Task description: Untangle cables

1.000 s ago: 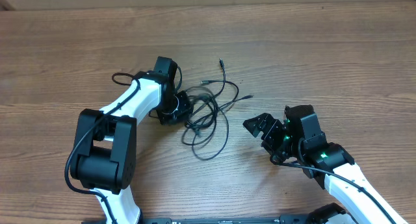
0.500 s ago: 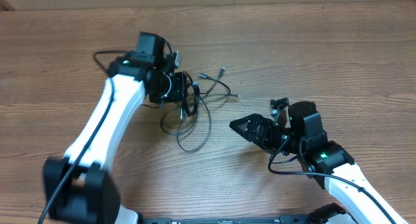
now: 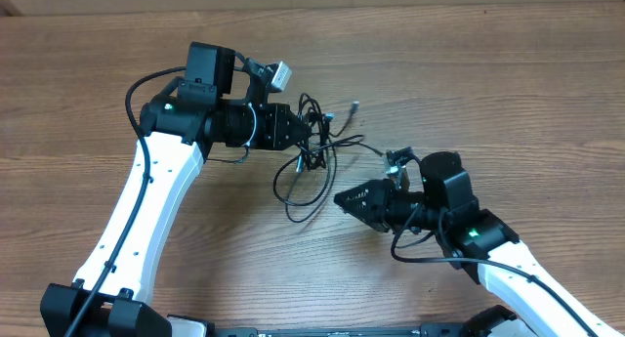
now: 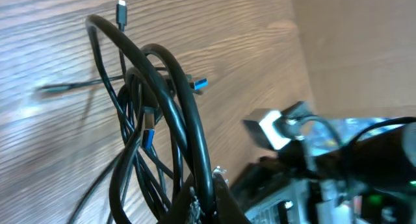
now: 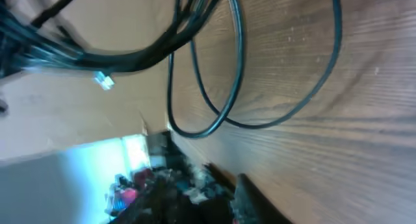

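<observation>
**Cable knot update: left has it, right is close by**

So my left gripper (image 3: 305, 134) is clamped down hard on the cables (image 3: 314, 159), pinching the bunch right at the knotted part, over the middle of the wooden table (image 3: 488, 73). From there the loops droop toward my side, and the lowest one ends just beside my right gripper (image 3: 342, 198), which points at it from the right. Honestly can't tell if the right jaws are apart or together, though that wrist cam shows cable loops and the wood. Two plug ends (image 3: 354, 106) stick out right of the knot.
</observation>
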Controlling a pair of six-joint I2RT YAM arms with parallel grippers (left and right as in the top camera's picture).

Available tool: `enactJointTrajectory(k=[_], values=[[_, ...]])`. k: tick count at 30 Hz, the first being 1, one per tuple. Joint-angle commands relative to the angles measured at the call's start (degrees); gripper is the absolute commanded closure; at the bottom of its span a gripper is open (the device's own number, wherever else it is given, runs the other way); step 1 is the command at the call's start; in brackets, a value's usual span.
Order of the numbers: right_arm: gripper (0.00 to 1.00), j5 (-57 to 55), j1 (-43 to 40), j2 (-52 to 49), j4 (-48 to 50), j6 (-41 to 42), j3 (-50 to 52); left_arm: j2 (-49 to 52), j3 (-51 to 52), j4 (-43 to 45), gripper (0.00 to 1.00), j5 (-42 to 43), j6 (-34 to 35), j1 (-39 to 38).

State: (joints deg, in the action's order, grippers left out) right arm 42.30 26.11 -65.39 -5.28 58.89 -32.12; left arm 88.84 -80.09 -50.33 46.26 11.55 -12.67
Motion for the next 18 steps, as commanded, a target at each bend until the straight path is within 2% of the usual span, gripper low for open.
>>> enactJointTrajectory(k=[1,3,5,10,16,18], values=[[0.47,-3.6,1.9,-2.1,2.4,11.4,0.1,-0.5,-0.7,1.2,0.96,6.4,3.1,0.3],[0.44,-4.6,2.7,-3.2,5.0,13.4,0.1,-0.5,-0.7,1.4,0.96,7.8,3.1,0.3],[0.26,-5.9,3.7,-4.2,8.0,13.5,0.1,-0.5,-0.7,1.5,0.96,9.4,3.0,0.3],[0.13,-15.5,4.1,-5.4,10.0,13.1,0.1,-0.5,-0.7,0.8,0.96,13.6,-4.5,0.3],[0.0,-22.7,4.1,-5.5,13.1,13.4,0.1,-0.5,-0.7,1.1,0.96,31.9,-13.5,0.3],[0.0,-23.2,4.2,-5.7,16.0,13.4,0.1,-0.5,-0.7,1.2,0.96,36.7,-14.7,0.2]])
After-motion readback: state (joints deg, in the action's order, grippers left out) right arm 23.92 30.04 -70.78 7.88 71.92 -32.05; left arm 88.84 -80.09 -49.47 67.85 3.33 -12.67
